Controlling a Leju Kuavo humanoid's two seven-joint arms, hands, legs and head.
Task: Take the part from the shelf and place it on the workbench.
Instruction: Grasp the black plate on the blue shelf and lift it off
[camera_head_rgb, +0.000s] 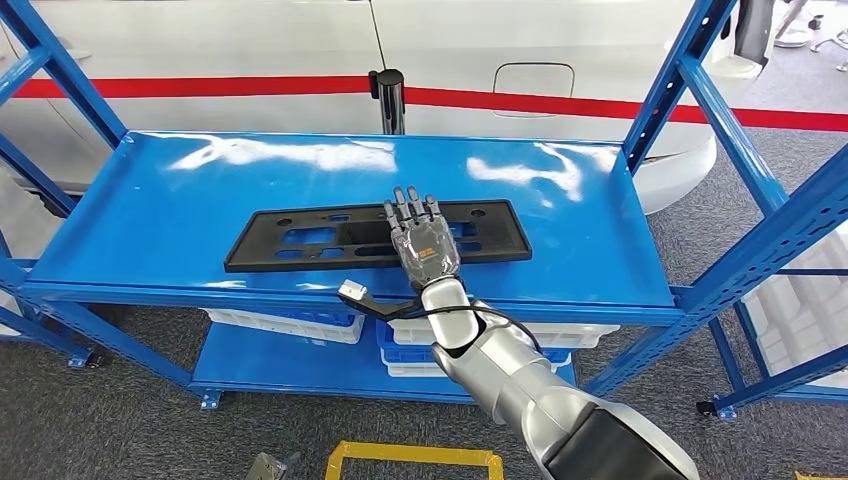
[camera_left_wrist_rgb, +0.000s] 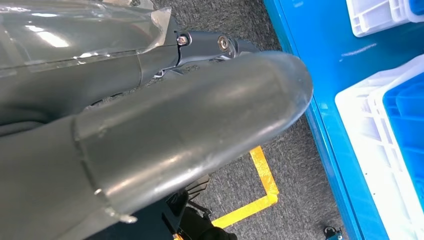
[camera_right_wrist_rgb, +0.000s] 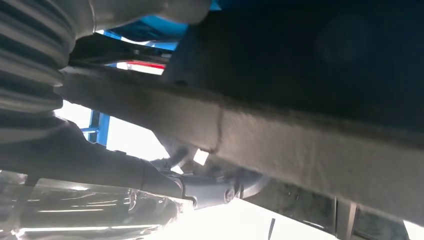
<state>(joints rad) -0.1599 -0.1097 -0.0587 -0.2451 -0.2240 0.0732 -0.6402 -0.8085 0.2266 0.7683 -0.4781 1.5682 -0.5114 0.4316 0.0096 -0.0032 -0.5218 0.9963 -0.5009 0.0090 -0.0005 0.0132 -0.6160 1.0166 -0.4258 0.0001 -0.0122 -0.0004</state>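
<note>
- Blue metal shelf (camera_head_rgb: 150, 215) stands before a white car with a red barrier belt in front of it; grey carpet lies below.
- On its upper level lies the part (camera_head_rgb: 300, 240), a flat black plate with cut-outs, near the front edge.
- The right hand (camera_head_rgb: 420, 240) lies flat on top of the part, fingers stretched forward and holding nothing yet.
- To do this step well, I judge the fingers must hook one long edge, because the plate is thin and lies flat.
- Whether the palm really presses the plate is hard to tell.
- The left hand's state I cannot tell; its wrist view is blocked by dark body parts.
</note>
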